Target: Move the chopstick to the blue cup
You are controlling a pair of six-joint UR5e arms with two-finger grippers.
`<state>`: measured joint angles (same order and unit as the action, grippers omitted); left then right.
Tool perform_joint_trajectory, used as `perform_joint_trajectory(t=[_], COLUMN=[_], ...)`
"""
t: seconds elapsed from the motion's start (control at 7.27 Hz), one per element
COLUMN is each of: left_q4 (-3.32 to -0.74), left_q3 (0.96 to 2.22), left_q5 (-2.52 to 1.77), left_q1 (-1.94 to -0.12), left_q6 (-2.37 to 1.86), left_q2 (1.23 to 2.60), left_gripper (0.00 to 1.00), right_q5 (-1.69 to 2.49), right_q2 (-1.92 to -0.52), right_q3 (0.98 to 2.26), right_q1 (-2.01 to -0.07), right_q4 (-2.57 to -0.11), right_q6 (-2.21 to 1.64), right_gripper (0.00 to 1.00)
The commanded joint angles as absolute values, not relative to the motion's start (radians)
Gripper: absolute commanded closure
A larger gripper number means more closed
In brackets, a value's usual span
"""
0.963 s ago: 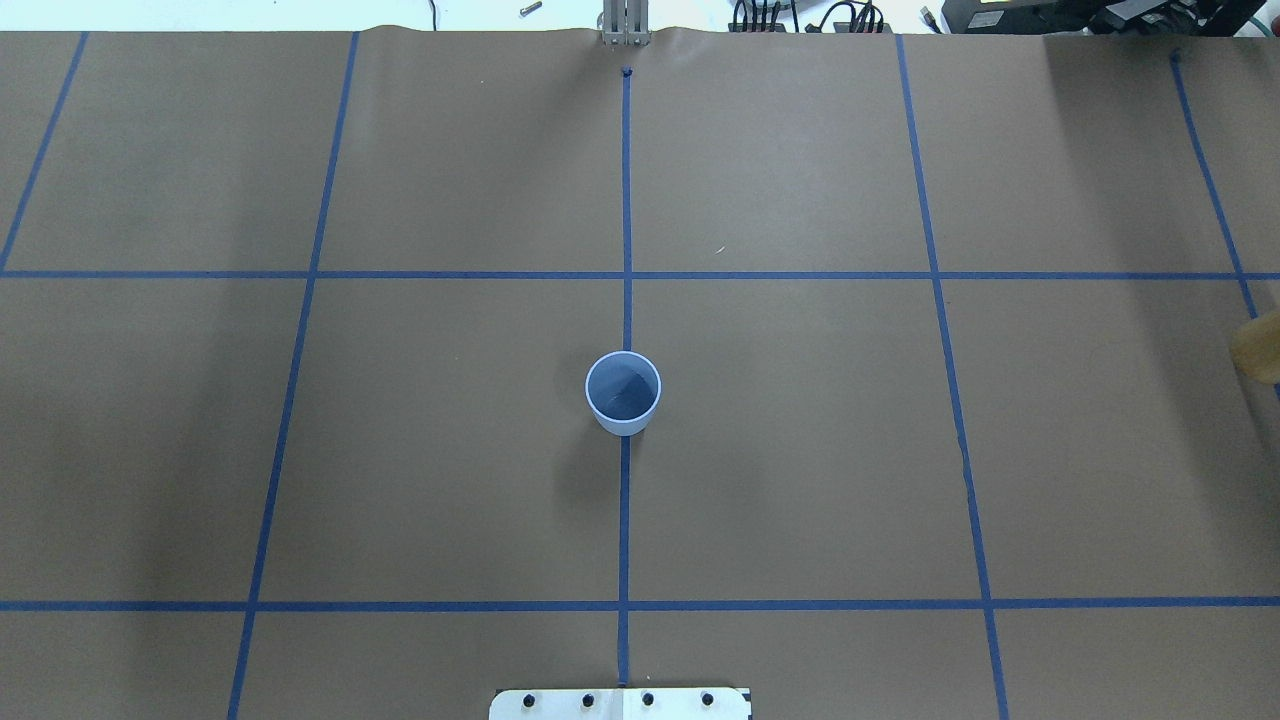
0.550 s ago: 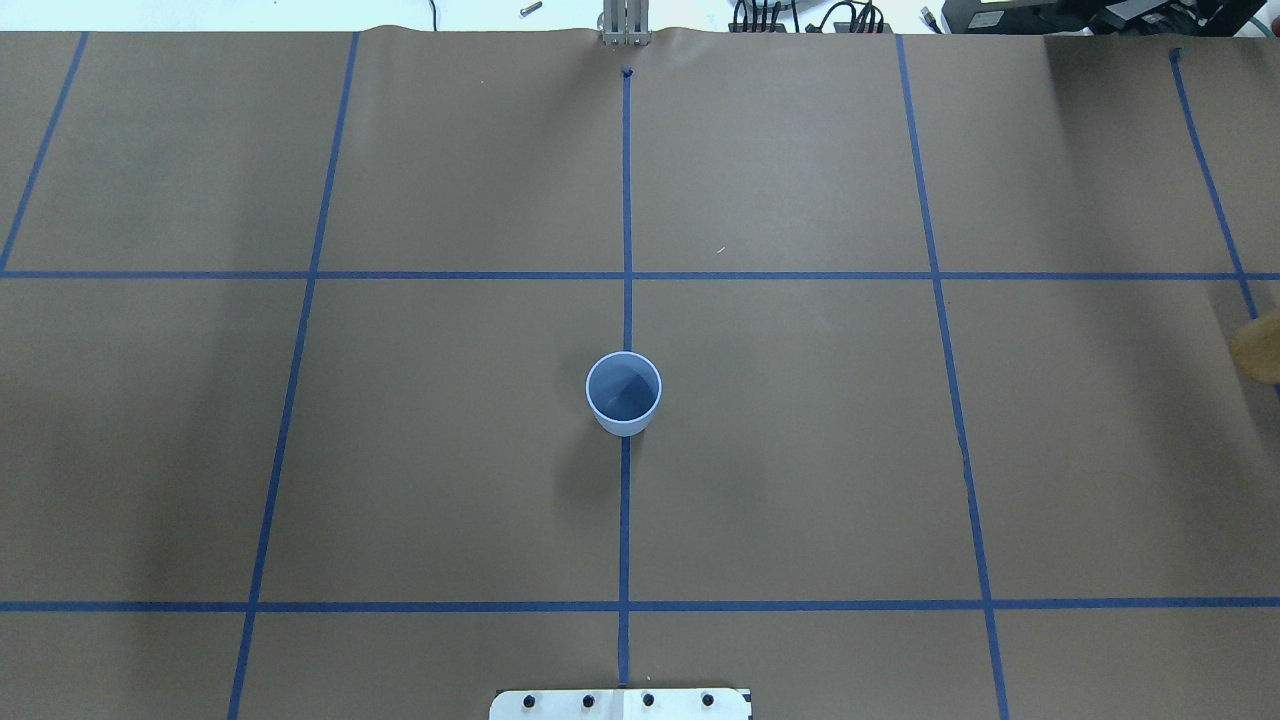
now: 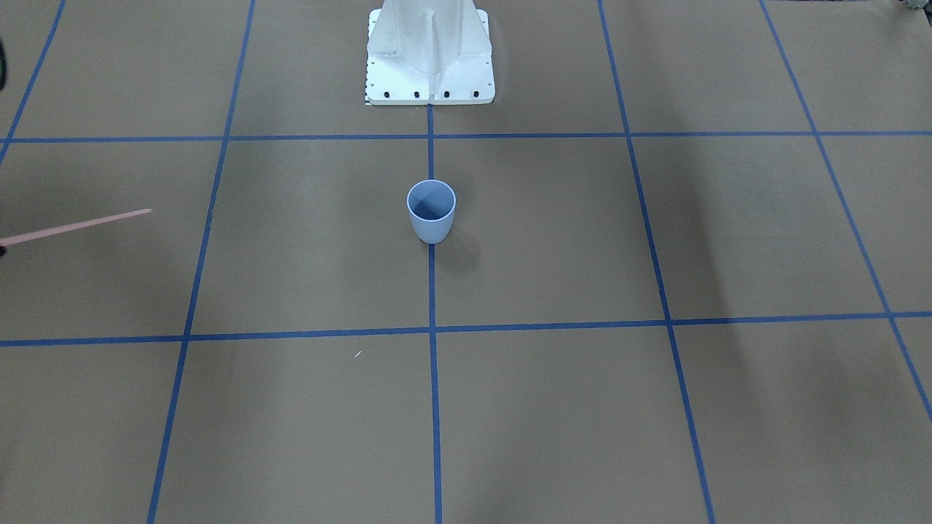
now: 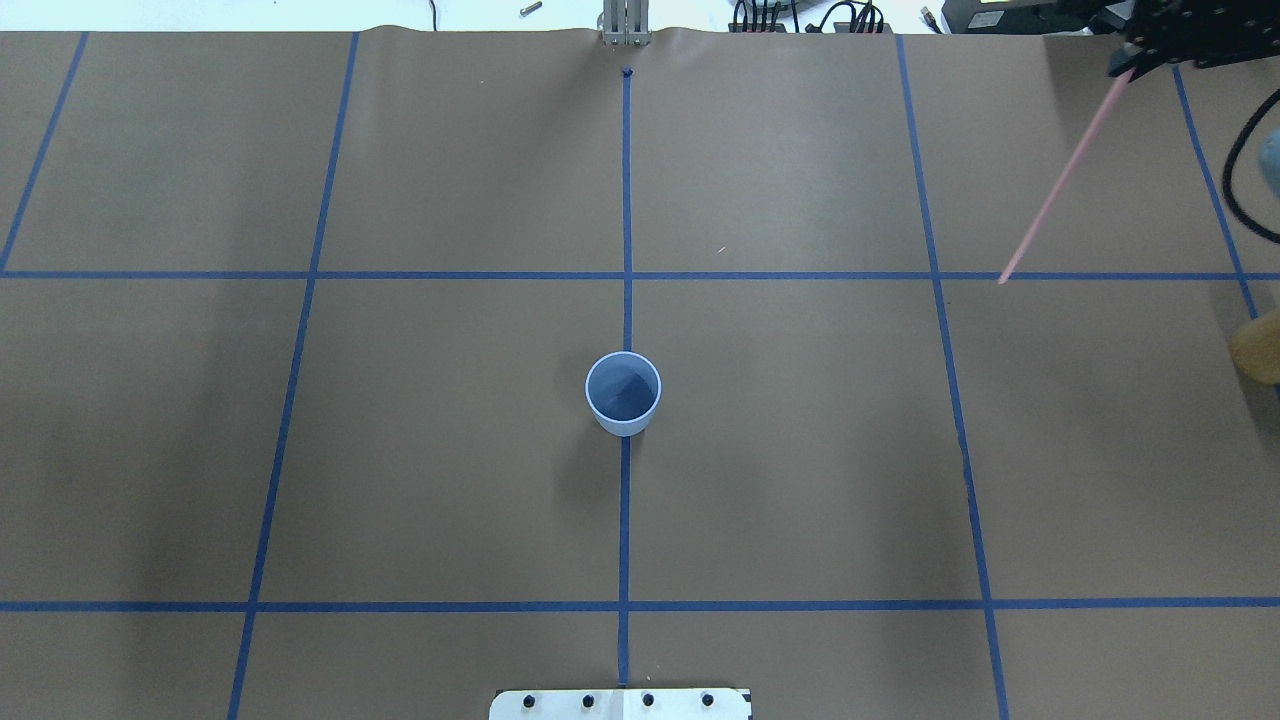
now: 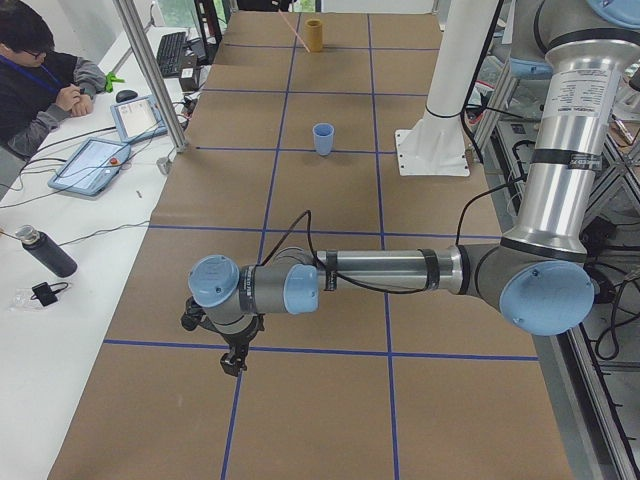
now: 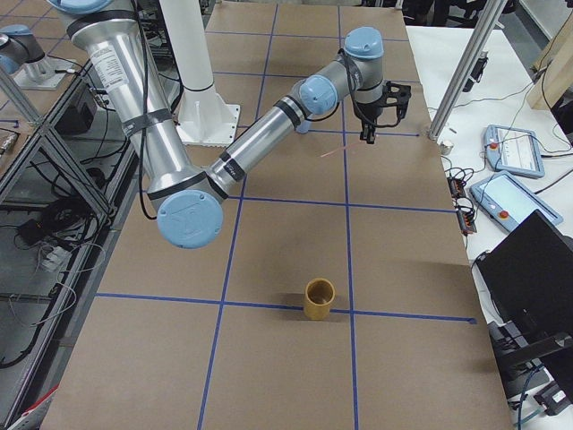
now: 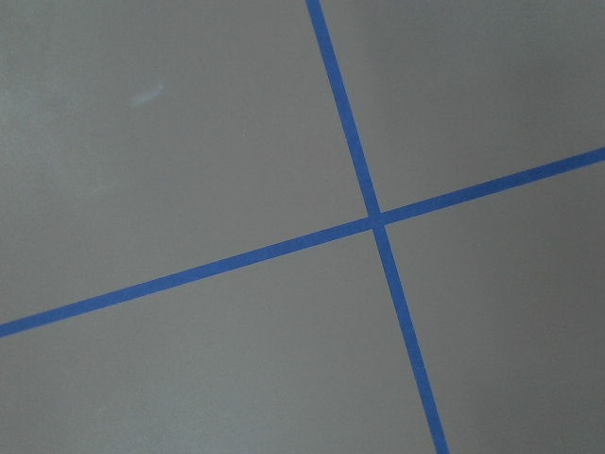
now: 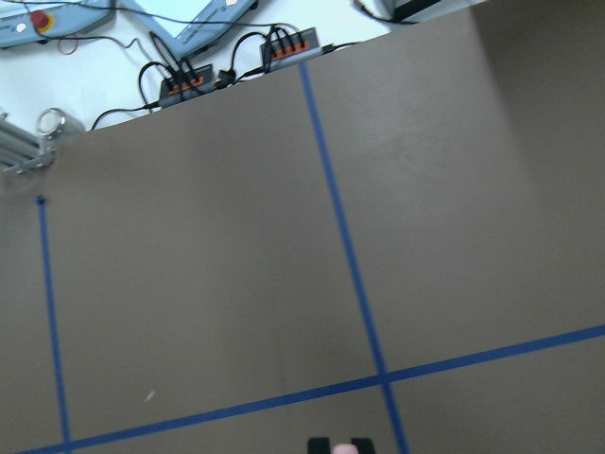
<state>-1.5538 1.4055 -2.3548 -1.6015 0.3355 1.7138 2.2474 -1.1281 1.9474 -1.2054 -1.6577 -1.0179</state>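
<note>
The blue cup (image 4: pixel 623 392) (image 3: pixel 431 211) (image 5: pixel 323 138) stands upright on the centre tape line, with nothing inside it. My right gripper (image 4: pixel 1130 68) (image 6: pixel 367 136) hangs over the table's far side, right of the middle, shut on the top end of the pink chopstick (image 4: pixel 1065 178) (image 3: pixel 76 225) (image 6: pixel 345 148). The stick slants down and inward, its free tip well to the right of the cup. My left gripper (image 5: pixel 235 365) shows only in the exterior left view, low over the table's left end; I cannot tell whether it is open or shut.
A tan cup (image 4: pixel 1260 345) (image 6: pixel 320 298) stands on the right part of the table. The robot's white base (image 3: pixel 429 51) is at the near middle. A seated person (image 5: pixel 40 80) and tablets lie beyond the far edge.
My right gripper with the chopstick has come into the overhead view at the top right; earlier neither showed there. The blue cup has not moved.
</note>
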Motion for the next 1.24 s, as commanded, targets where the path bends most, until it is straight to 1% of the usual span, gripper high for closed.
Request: perform_joint_trajectory(t=[0.0, 0.14, 0.28, 0.41, 0.55, 0.69, 1.1], left_q4=[-1.557, -1.557, -1.559, -1.559, -1.559, -1.559, -1.559], left_q3=[1.427, 1.427, 1.427, 1.427, 1.427, 1.425, 1.427], left_q5=[-2.355, -2.353, -2.355, -2.355, -2.355, -2.355, -2.355], left_q1=[-1.603, -1.603, -1.603, -1.603, -1.601, -1.601, -1.601], left_q6=[0.333, 0.333, 0.333, 0.333, 0.333, 0.333, 0.333], left_q2=[1.712, 1.712, 1.709, 1.709, 1.709, 1.709, 1.709], left_gripper=[0.02, 0.02, 0.01, 0.01, 0.01, 0.01, 0.02], right_q5=[2.133, 2.053, 1.954, 1.84, 1.727, 1.662, 1.544], right_q2=[-0.998, -0.941, -0.837, -0.784, -0.767, -0.756, -0.744], right_q3=[1.971, 1.982, 1.993, 1.994, 1.99, 1.977, 1.902], right_q1=[-1.018, -0.932, -0.831, -0.722, -0.628, -0.58, -0.488], right_q4=[-1.663, -1.71, -1.87, -1.952, -1.968, -1.997, -1.994], right_q6=[-1.325, -1.438, -1.504, -1.566, -1.633, -1.655, -1.689], right_gripper=[1.0, 1.0, 1.0, 1.0, 1.0, 1.0, 1.0])
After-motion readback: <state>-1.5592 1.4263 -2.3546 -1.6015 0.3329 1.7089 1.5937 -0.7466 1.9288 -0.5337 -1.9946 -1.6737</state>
